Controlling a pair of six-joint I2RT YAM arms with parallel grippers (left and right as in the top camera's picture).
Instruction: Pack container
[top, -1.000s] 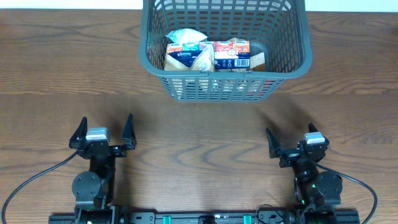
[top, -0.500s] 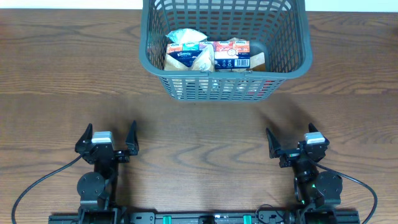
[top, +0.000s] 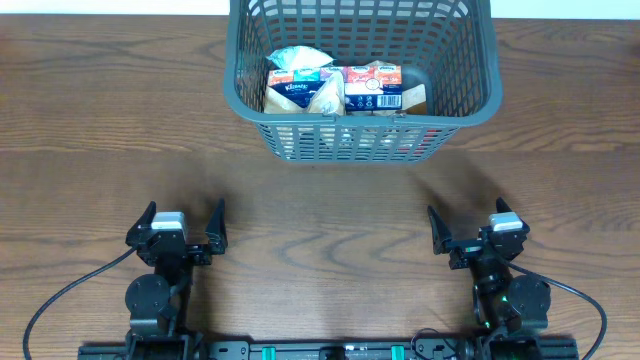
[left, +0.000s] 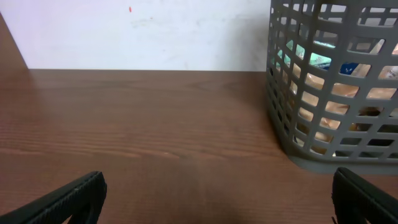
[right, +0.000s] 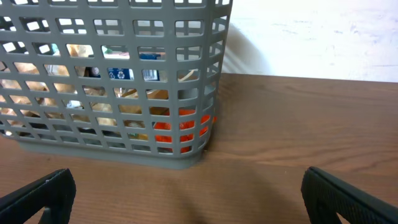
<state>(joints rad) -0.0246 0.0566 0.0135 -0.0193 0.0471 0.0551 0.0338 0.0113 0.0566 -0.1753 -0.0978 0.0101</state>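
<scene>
The dark grey lattice container (top: 470, 100) stands at the far middle of the table and holds several packets (top: 335, 88), among them a blue tissue pack and a red-and-white packet. It also shows in the left wrist view (left: 280, 93) and the right wrist view (right: 112, 152). My left gripper (top: 182, 219) is open and empty near the front left, far from the container. My right gripper (top: 468, 225) is open and empty near the front right. In both wrist views only bare table lies between the fingers.
The brown wooden table (top: 320, 200) stretches between the grippers and the container. A white wall (left: 143, 31) rises behind the table's far edge.
My left gripper has drawn back toward the front edge and a little to the right. The right arm and the container have not moved.
</scene>
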